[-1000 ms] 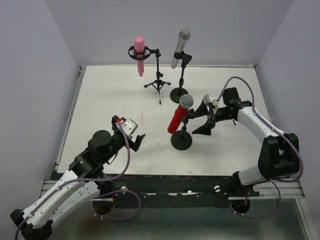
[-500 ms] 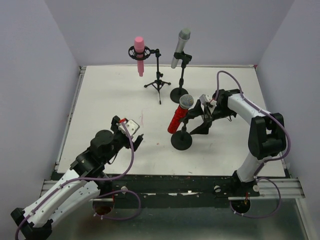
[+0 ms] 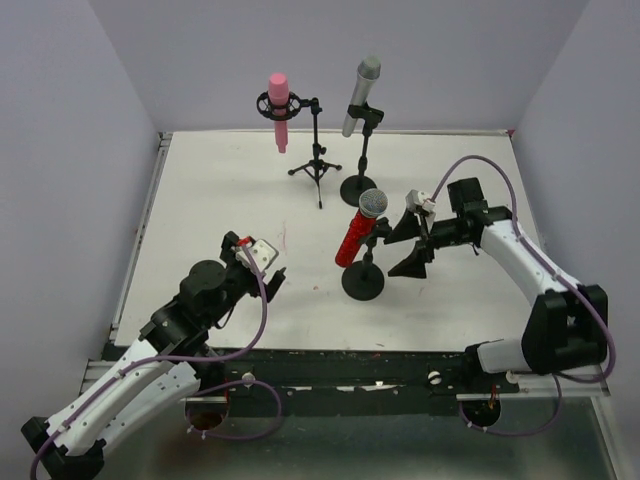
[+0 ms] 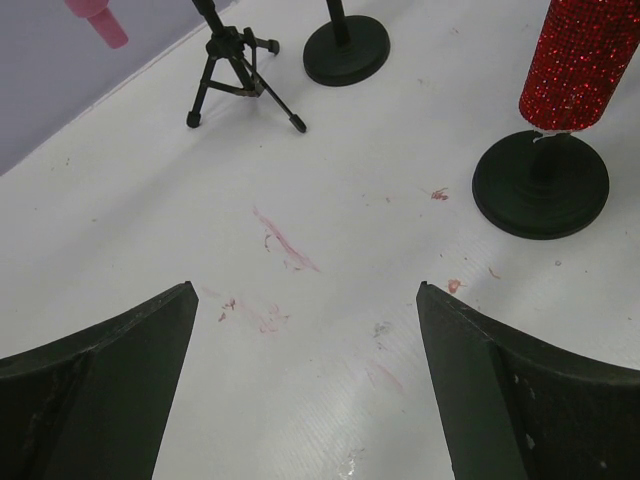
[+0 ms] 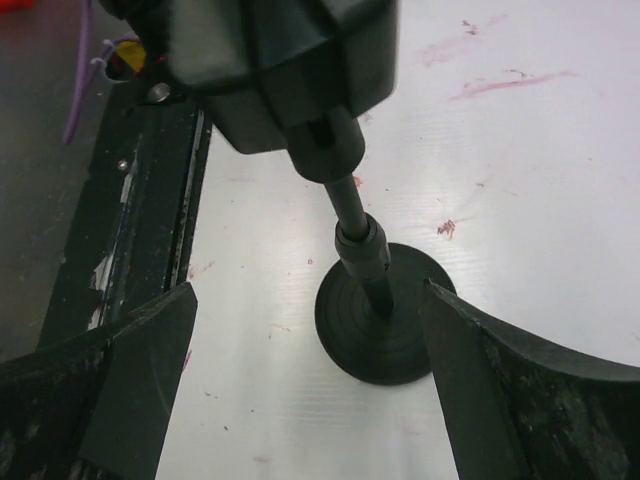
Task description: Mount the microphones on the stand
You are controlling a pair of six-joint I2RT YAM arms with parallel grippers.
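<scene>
Top external view: all-pink stick microphone (image 3: 279,108) and silver-grey mesh-headed microphone (image 3: 362,95) sit mounted near the worktop's (image 3: 220,200) far edge, glossy red microphone (image 3: 357,235) mounted mid-worktop, right gripper (image 3: 408,247) spread beside it, left gripper (image 3: 274,277) spread near the near edge, both empty.

White table (image 3: 200,220) (pink-smeared), tripod stand (image 3: 316,166) and two round-based stands (image 3: 359,188) (image 3: 362,283)

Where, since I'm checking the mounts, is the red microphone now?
In the top view the red microphone sits tilted on the nearest round-base stand, mid-table, with the open right gripper just to its right.
</scene>
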